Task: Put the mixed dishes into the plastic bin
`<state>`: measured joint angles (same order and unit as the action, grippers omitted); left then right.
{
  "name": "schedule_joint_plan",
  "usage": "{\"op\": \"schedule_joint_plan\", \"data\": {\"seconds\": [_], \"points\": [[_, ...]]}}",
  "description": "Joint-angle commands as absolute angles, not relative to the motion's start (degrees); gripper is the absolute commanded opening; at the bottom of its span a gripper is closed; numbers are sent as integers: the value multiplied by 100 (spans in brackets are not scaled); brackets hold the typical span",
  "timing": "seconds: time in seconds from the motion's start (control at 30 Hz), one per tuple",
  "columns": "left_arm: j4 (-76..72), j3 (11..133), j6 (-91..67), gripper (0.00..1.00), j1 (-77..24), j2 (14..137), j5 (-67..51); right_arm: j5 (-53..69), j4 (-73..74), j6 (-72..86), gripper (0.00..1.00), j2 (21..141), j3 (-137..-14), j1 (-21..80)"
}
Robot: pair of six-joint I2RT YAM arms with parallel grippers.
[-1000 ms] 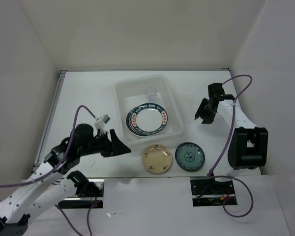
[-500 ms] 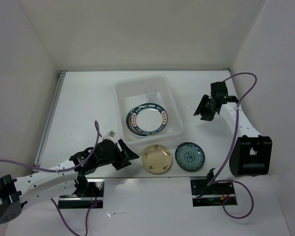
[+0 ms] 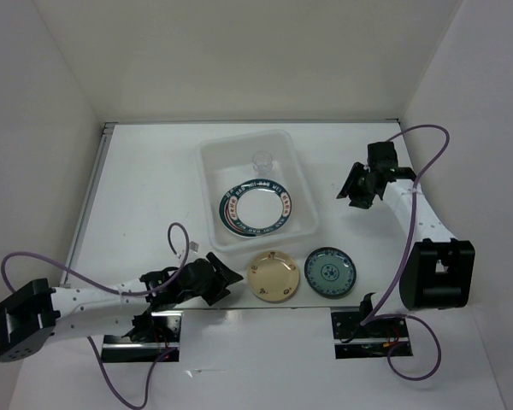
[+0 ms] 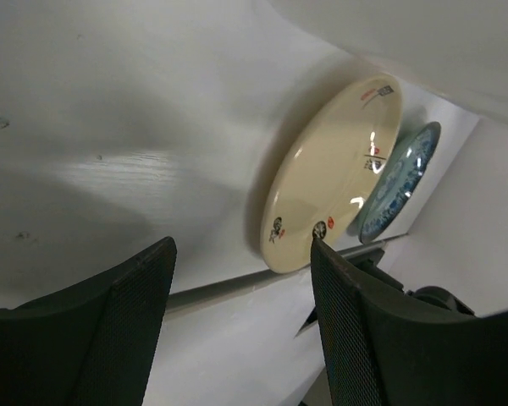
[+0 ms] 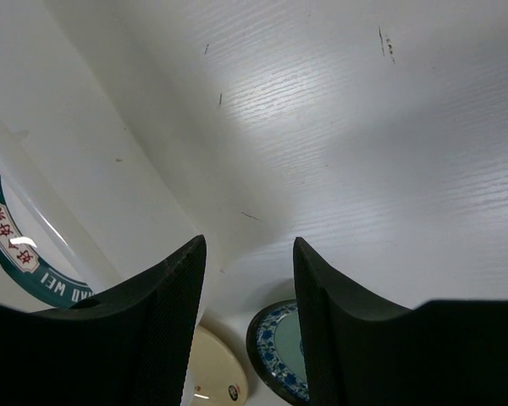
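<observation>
The translucent plastic bin stands at mid table and holds a white plate with a green-red rim and a clear cup. A cream-yellow plate and a teal plate lie on the table in front of the bin; both also show in the left wrist view, cream and teal. My left gripper is open and empty, low over the table just left of the cream plate. My right gripper is open and empty, raised to the right of the bin. The right wrist view shows the teal plate.
The table's near edge runs just in front of the two plates. White walls enclose the left, back and right sides. The right arm's purple cable loops above its wrist.
My left arm has swung down and right, from beside the bin's left front corner to low beside the cream plate. My right gripper has shifted slightly up and back.
</observation>
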<state>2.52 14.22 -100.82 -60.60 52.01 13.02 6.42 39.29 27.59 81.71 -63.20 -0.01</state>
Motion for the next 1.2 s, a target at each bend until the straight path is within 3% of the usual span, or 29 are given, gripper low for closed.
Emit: {"op": "schedule_joint_plan", "data": {"seconds": [0.0, 0.37, 0.53, 0.6, 0.63, 0.67, 0.83, 0.93, 1.17], "points": [[-325, 1608, -10450, 72, -6283, 5693, 1863, 545, 3727, 2751, 52, 7928, -6223, -18], [-1204, 1968, -10494, 49, -6521, 7083, 1864, 431, 3727, 2751, 53, 7822, -6170, -18], [-1556, 2109, -10494, 45, -6521, 7743, 1679, 483, 3727, 2751, 53, 7822, -6170, -18], [-1556, 2197, -10494, 37, -6521, 7830, 1679, 483, 3727, 2751, 53, 7822, -6170, -18], [-1556, 2284, -10442, 26, -6521, 7901, 1679, 483, 3727, 2751, 53, 7822, -6170, -18], [-1486, 2355, -10441, 21, -6521, 7901, 1627, 483, 3727, 2751, 53, 7822, -6109, -18], [-1179, 2478, -10441, 4, -6521, 7954, 1573, 536, 3727, 2751, 54, 7770, -6108, -18], [-923, 2618, -10380, 0, -6521, 7832, 1504, 597, 3727, 2751, 55, 7770, -6108, -18], [-212, 3092, -9862, 0, -6521, 7165, 677, 598, 3727, 2751, 55, 7603, -6108, -18]]}}
